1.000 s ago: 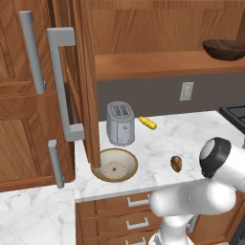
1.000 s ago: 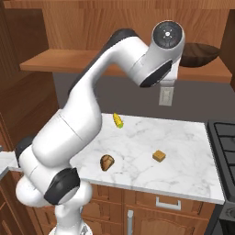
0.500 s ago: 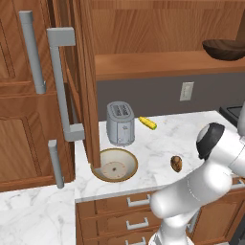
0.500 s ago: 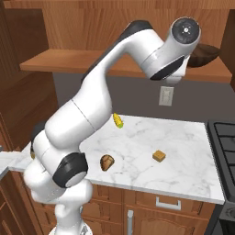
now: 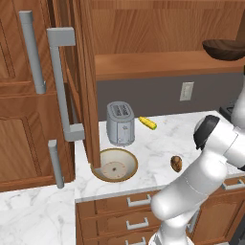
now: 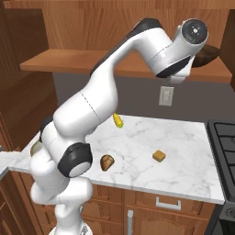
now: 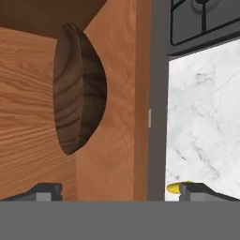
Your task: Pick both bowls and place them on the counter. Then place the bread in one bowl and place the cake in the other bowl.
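Beige bowl (image 5: 114, 165) sits on the bench (image 5: 162, 139) by the toaster (image 5: 119, 123), bread (image 5: 176, 163) further right, cake (image 6: 159, 156) too. Wooden bowl (image 7: 77, 89) is up on the shelf (image 5: 162, 64), straight ahead of the claw (image 7: 119, 188), fingers spread wide, gripping nothing.

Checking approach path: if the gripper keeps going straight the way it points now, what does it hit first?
Most likely the dark wooden bowl on the wooden shelf: the open gripper faces it in the hand view. Depth is unclear.
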Available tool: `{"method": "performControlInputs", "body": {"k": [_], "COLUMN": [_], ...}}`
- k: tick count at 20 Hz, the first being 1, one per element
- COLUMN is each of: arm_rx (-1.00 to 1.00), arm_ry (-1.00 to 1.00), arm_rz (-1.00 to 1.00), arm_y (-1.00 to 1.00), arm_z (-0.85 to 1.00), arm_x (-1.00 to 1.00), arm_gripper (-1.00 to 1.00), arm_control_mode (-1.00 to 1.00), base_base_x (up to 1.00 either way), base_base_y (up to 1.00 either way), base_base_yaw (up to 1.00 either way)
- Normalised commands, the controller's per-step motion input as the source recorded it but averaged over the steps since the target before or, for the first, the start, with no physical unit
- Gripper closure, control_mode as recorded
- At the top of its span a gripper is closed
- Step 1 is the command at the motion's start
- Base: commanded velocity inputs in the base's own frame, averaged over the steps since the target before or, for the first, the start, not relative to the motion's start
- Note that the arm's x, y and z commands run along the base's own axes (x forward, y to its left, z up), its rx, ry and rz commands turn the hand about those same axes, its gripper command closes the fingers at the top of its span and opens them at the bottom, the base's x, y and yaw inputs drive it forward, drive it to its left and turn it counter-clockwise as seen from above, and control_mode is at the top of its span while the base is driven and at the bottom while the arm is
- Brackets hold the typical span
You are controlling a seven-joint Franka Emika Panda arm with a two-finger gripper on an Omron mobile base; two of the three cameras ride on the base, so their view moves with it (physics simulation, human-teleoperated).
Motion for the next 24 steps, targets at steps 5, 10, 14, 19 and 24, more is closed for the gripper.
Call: {"method": "performControlInputs", "body": {"k": [5, 10, 14, 19, 24], "arm_rx": [0.0, 0.0, 0.0, 0.0, 0.0], "arm_ry": [0.0, 0.0, 0.0, 0.0, 0.01], "arm_rz": [0.0, 0.0, 0.0, 0.0, 0.0], "arm_y": [-0.06, -0.06, -0.18, -0.23, -0.3], "arm_z": [-0.04, -0.09, -0.05, -0.01, 0.01], "arm_x": [0.34, 0.33, 0.34, 0.35, 0.29], "arm_gripper": [-1.0, -1.0, -1.0, -1.0, -1.0], "arm_control_mode": [-1.0, -1.0, -1.0, -1.0, -1.0], "base_base_x": [0.0, 0.0, 0.0, 0.0, 0.0], "base_base_y": [0.0, 0.0, 0.0, 0.0, 0.0], "base_base_yaw": [0.0, 0.0, 0.0, 0.0, 0.0]}}
